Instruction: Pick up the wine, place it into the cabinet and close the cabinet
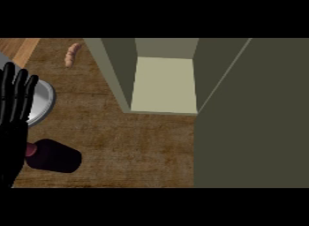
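Here, left hand [7, 110] fingers straight, upright, beside wine [53, 156].

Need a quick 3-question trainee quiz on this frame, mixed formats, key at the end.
1. True or false: the cabinet stands open.
2. The wine bottle is: A) standing on the counter, B) inside the cabinet, C) on the plate.
3. Fill in: the left hand shows at the view's left edge, fingers straight and ____ .

Key: 1 true; 2 A; 3 open.
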Motion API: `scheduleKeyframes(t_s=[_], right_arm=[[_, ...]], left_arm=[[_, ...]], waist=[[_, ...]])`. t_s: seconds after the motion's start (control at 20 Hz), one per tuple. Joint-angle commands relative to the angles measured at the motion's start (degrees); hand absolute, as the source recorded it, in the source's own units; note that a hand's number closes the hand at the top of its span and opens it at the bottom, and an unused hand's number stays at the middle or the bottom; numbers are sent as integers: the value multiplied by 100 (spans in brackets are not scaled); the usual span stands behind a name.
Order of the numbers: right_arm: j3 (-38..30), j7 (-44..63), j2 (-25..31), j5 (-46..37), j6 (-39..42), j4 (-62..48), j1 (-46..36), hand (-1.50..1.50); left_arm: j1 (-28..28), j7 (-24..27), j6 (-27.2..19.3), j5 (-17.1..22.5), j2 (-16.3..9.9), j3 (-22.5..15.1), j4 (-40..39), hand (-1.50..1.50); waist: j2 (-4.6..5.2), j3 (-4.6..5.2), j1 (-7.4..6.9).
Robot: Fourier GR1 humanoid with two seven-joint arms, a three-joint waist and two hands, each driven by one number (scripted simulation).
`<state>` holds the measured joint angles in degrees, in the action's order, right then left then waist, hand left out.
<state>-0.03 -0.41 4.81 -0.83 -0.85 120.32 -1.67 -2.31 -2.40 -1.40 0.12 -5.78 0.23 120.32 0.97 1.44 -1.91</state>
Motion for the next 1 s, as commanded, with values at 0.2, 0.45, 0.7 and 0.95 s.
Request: scheduleKeyframes(t_s=[0.2,0.45,0.7,0.95], right_arm=[[407,-118,-157,45,253,778,1202,-150],[852,779,176,717,900,1204,1514,-150],[861,1417,279,907,887,2065,1714,-150],[928,1662,99,602,663,1590,1003,-150]], left_arm=[[1540,637,655,314,-73,-107,511,-150],[2214,-364,589,1411,562,-888,998,-150],[2642,-759,396,1332,569,-1225,1790,-150],[2077,-1702,-223,884,574,-1684,2414,-150]], waist=[[-119,-141,179],[-144,-140,170],[-119,-144,195],[-101,-147,186]])
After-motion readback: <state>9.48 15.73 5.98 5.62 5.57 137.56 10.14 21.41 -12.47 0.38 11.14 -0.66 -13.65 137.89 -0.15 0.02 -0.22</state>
